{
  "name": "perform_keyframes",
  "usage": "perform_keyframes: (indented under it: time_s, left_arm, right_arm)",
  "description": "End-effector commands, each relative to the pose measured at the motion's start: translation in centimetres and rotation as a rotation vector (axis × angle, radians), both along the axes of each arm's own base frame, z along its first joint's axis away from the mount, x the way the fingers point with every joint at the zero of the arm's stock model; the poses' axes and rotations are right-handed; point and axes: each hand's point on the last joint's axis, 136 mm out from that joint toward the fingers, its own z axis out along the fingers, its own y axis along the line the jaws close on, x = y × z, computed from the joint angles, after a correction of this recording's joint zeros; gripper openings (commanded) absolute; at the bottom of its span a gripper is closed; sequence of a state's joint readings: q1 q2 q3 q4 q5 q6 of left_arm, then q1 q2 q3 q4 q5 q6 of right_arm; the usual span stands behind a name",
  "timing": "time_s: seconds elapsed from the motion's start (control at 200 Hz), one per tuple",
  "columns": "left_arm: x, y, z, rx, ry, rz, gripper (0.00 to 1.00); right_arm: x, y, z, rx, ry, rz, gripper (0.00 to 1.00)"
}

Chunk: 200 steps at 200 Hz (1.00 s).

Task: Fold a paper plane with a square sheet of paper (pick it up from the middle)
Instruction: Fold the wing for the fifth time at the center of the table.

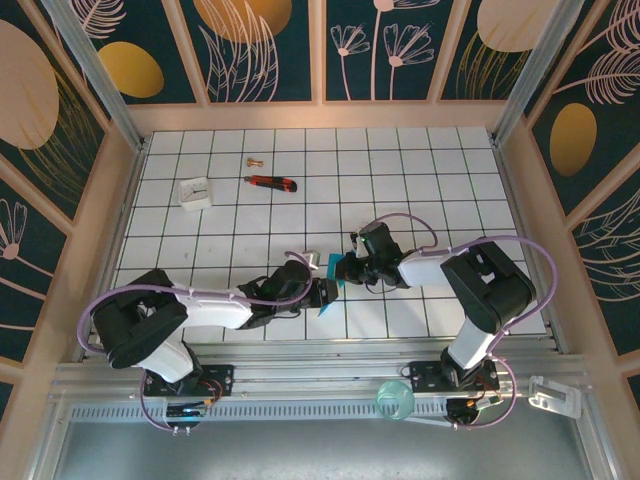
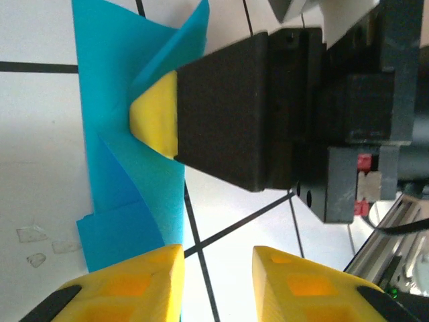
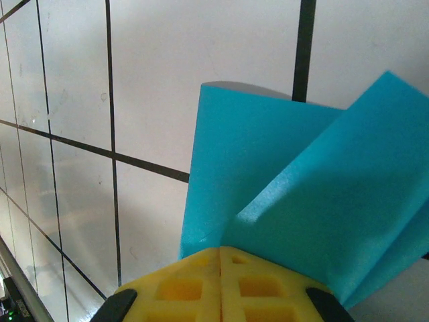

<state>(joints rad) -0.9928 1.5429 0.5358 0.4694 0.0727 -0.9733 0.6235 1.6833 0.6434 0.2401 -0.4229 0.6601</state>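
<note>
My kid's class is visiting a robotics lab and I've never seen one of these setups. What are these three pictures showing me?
Two robot arms are bolted to the near edge of a white tiled table. The overhead picture comes from a fixed camera above them; each of the other two comes from a camera on one wrist, looking past that arm's yellow fingers. The right hand is pinched shut on a folded teal sheet of paper. The left wrist picture shows the left hand open beside the same paper. Farther back on the table lie a red-and-black utility knife, a small white block and a small brass-coloured part.
</note>
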Motion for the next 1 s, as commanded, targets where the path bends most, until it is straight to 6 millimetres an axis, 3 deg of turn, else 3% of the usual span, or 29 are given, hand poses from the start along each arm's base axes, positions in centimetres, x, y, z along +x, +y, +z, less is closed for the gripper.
perform_keyframes:
  time_s: [0.0, 0.64, 0.996]
  left_arm:
    - [-0.8, 1.0, -2.1, 0.112, 0.03, -0.051, 0.28]
    - [-2.3, 2.3, -4.2, 0.118, 0.124, -0.025, 0.07]
    - [-3.8, 2.8, -5.9, 0.067, 0.239, 0.004, 0.04]
  right_arm:
    - [-1.5, -2.5, -3.8, -0.131, 0.084, -0.021, 0.07]
    - [-1.5, -2.5, -3.8, -0.13, 0.084, -0.022, 0.07]
    - [-1.6, -2.6, -3.9, -0.136, 0.085, -0.02, 0.06]
